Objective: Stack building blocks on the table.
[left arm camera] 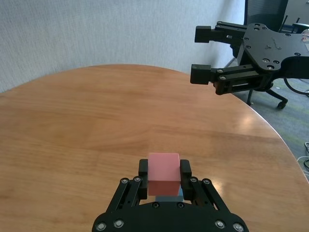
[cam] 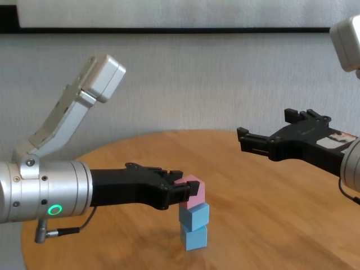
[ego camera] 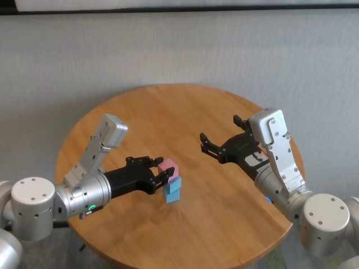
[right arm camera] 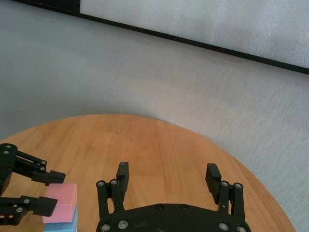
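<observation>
A pink block (ego camera: 168,167) rests on top of two stacked light blue blocks, the upper one (ego camera: 175,183) on the lower one (ego camera: 171,195), near the middle of the round wooden table (ego camera: 168,112). My left gripper (ego camera: 162,170) is shut on the pink block, one finger on each side; the left wrist view shows this grip (left arm camera: 163,170) on the pink block (left arm camera: 163,173). The chest view shows the three-block column (cam: 194,216) standing upright. My right gripper (ego camera: 220,130) is open and empty, held above the table to the right of the stack.
A grey wall stands behind the table. In the left wrist view an office chair base (left arm camera: 273,96) stands on the floor beyond the table's edge. Bare wood lies all around the stack.
</observation>
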### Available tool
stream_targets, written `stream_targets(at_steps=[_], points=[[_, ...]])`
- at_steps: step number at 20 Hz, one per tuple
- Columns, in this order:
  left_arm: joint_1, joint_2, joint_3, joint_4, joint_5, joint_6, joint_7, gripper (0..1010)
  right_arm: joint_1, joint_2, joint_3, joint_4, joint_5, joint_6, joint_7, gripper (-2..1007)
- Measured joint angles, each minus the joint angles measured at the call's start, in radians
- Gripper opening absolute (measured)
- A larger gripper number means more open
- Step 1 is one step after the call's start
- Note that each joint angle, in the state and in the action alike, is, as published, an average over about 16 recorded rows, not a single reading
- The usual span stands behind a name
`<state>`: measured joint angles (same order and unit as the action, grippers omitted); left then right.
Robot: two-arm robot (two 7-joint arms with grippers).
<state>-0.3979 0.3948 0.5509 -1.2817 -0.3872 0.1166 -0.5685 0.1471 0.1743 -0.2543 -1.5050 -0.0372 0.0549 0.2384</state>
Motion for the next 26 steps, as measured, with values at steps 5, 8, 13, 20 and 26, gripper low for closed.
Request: stream_targets(at_steps=[5, 8, 13, 20, 26], points=[[-0.001, 0.0, 0.0, 0.0, 0.0, 0.0, 0.0, 416, 0.0, 0.0, 0.0, 0.0, 0.0, 0.0, 0.0, 1005], [-0.001, 0.0, 0.0, -0.001, 0.001, 0.0, 0.0, 449, 0.0, 0.0, 0.0, 0.0, 0.0, 0.0, 0.0, 1005], [-0.001, 0.0, 0.0, -0.001, 0.001, 0.0, -0.001, 552, 0.0, 0.0, 0.0, 0.0, 0.0, 0.0, 0.0, 1005], [0.001, 0.0, -0.003, -0.003, -0.001, -0.013, -0.003, 769, 0.0, 0.0, 0.0, 0.0, 0.0, 0.0, 0.0, 1005], [0.011, -0.002, -0.018, -0.012, -0.005, -0.047, 0.014, 919, 0.0, 0.0, 0.0, 0.0, 0.0, 0.0, 0.0, 1005]])
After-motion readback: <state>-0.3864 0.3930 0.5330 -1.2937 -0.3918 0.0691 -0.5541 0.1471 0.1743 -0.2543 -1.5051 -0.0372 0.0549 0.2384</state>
